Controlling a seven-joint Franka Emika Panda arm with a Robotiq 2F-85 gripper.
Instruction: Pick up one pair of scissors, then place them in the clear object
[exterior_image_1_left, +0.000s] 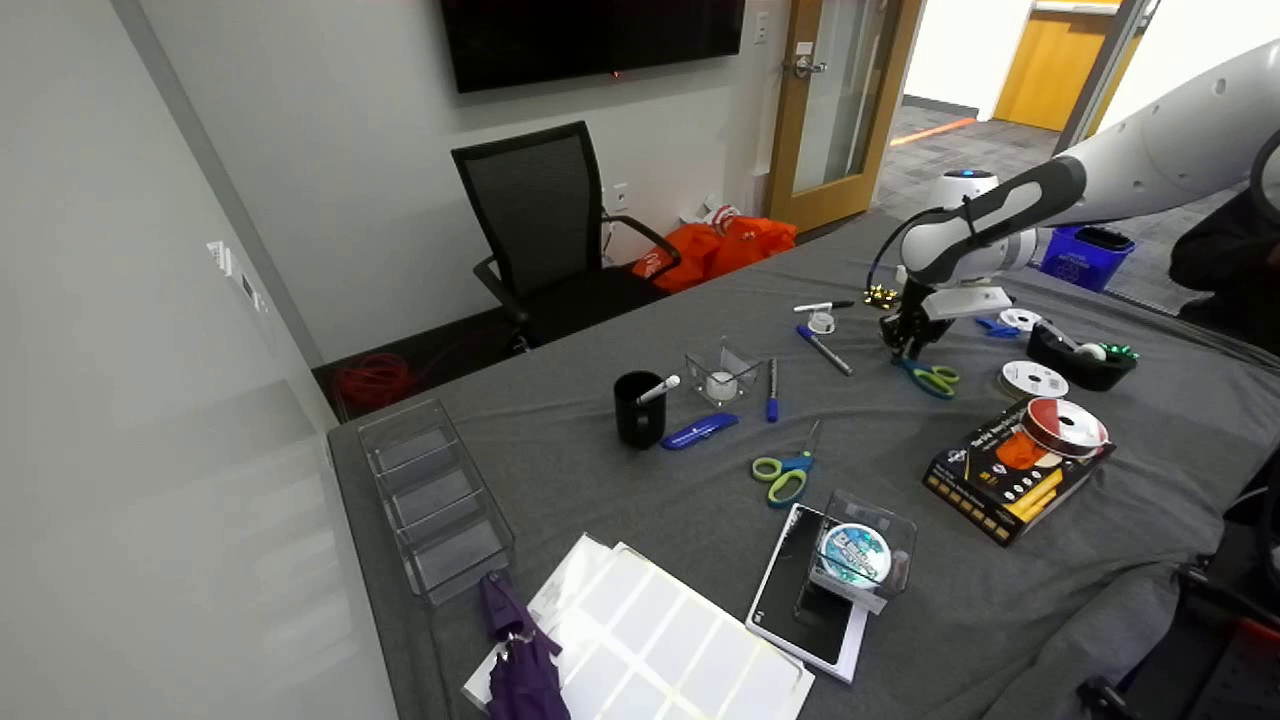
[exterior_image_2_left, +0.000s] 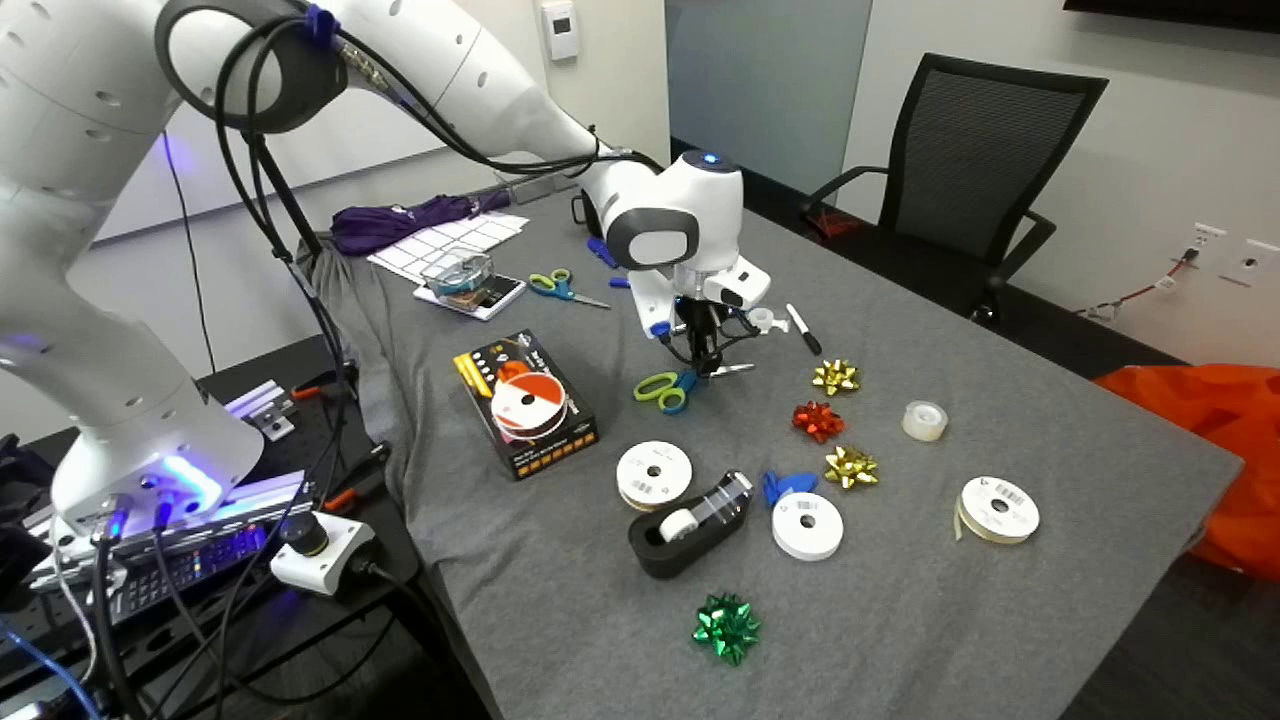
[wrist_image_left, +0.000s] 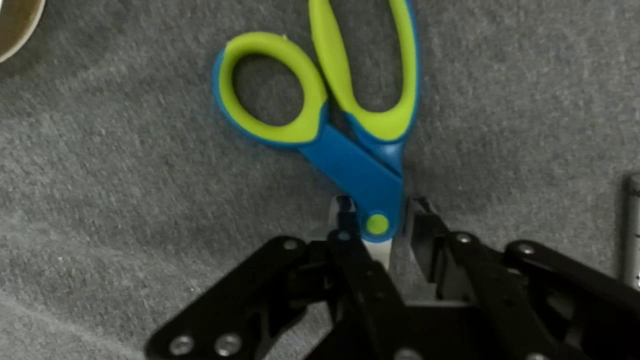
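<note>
Green-and-blue scissors (wrist_image_left: 367, 175) lie flat on the grey cloth in the wrist view, handles away from my gripper. My gripper (wrist_image_left: 382, 207) stands low with one finger on each side of their pivot; a narrow gap shows at the right finger. The blades are mostly hidden under the gripper. In both exterior views, the gripper (exterior_image_1_left: 900, 350) (exterior_image_2_left: 705, 362) is at these scissors (exterior_image_1_left: 928, 377) (exterior_image_2_left: 685, 383). A second green-and-blue pair (exterior_image_1_left: 797, 463) (exterior_image_2_left: 560, 287) lies on the cloth. The clear compartment box (exterior_image_1_left: 445, 505) stands at the table's far end from the arm.
A black box with a ribbon spool (exterior_image_1_left: 1010, 480), a tape dispenser (exterior_image_2_left: 690, 525) and a white spool (exterior_image_2_left: 654, 473) are near the gripper. A black mug (exterior_image_1_left: 640, 415), small clear cup (exterior_image_1_left: 722, 370), tablet (exterior_image_1_left: 800, 600), white sheets (exterior_image_1_left: 650, 650) and purple umbrella (exterior_image_1_left: 525, 660) lie further off.
</note>
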